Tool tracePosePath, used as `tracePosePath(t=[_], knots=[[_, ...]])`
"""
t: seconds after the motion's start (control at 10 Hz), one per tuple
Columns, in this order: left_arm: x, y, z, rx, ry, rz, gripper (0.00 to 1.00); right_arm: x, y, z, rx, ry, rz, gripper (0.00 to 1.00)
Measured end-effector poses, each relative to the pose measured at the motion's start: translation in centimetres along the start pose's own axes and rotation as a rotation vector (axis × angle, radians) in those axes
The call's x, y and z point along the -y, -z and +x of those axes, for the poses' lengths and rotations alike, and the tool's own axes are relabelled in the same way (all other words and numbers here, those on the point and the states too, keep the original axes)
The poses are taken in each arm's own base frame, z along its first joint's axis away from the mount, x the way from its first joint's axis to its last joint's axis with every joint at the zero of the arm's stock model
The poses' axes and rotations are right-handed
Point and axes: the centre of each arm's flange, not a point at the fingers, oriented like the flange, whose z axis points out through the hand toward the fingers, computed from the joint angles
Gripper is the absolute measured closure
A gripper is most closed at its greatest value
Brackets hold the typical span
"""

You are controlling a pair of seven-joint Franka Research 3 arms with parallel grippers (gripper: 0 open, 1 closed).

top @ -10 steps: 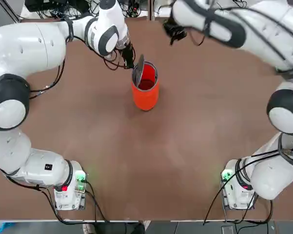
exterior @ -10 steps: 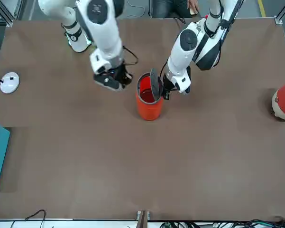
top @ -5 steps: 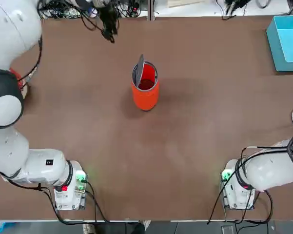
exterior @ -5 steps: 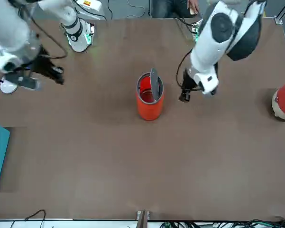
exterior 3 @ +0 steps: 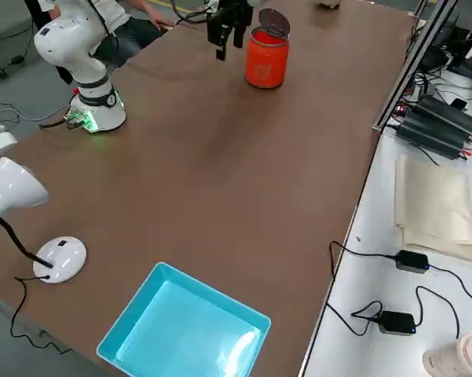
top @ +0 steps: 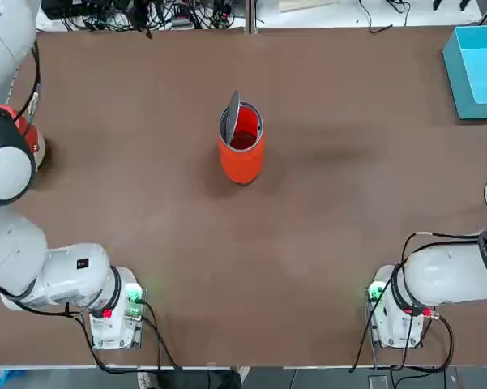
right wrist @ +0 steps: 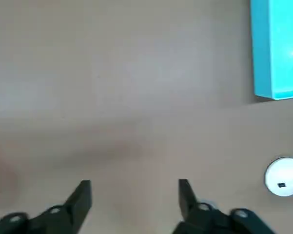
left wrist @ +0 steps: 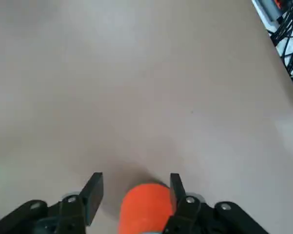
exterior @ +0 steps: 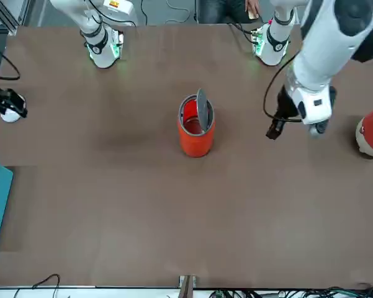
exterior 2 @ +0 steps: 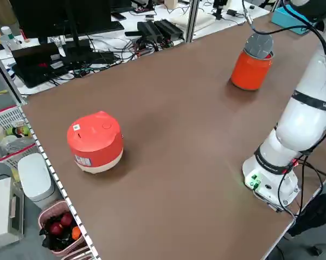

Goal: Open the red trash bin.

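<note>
Red trash bin [top: 241,154] mid-table, lid [exterior: 202,109] upright; we judge opening done. Left claw [left wrist: 134,192] apart, empty, clear; right claw [right wrist: 134,200] likewise. Next: park arms.

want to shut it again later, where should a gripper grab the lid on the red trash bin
On the red trash bin, the lid stands nearly upright at one side of the rim, a thin grey disc with its top edge free. Probably pinch that top edge from above, one finger on each flat face. The hinge itself is not clearly visible.

No readable text, labels, brands, numbers or signs anywhere.
</note>
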Motion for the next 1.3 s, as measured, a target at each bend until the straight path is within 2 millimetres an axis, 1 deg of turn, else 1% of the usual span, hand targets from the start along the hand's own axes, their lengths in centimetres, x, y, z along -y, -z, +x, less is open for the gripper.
tracePosePath(t=[0.1, 0.2, 0.3, 0.4, 0.5, 0.7, 0.8, 1.1, 1.3], knots=[[0.9, 1.0, 2.6, -0.014, -0.040, -0.005, 0.32, -1.3, 0.2, 0.1, -0.009, -0.002, 0.000, 0.00], [2.3, 1.8, 5.3, -0.030, -0.109, 0.002, 0.19, -1.7, 0.3, 0.1, -0.014, 0.001, 0.000, 0.00], [4.0, 2.6, 7.2, -0.033, -0.207, 0.032, 0.10, -1.4, 0.3, 0.1, -0.017, 0.006, 0.000, 0.00], [5.3, 3.1, 8.2, -0.023, -0.329, 0.063, 0.07, -1.1, 0.3, 0.1, -0.017, 0.012, 0.001, 0.00], [6.4, 3.6, 8.7, -0.010, -0.471, 0.086, 0.00, -0.9, 0.3, 0.1, -0.017, 0.015, 0.001, 0.00], [7.8, 4.8, 9.1, 0.007, -0.732, 0.103, 0.00, -1.3, 0.3, 0.1, -0.015, 0.008, 0.001, 0.00], [8.2, 5.1, 9.1, 0.014, -0.802, 0.108, 0.00, -1.5, 0.3, 0.1, -0.015, 0.004, 0.001, 0.00], [8.1, 5.0, 8.4, 0.038, -0.943, 0.119, 0.00, -1.2, 0.3, 0.1, -0.015, 0.009, 0.002, 0.00], [8.1, 5.0, 8.4, 0.040, -0.961, 0.119, 0.00, -1.1, 0.3, 0.1, -0.015, 0.011, 0.002, 0.00]])
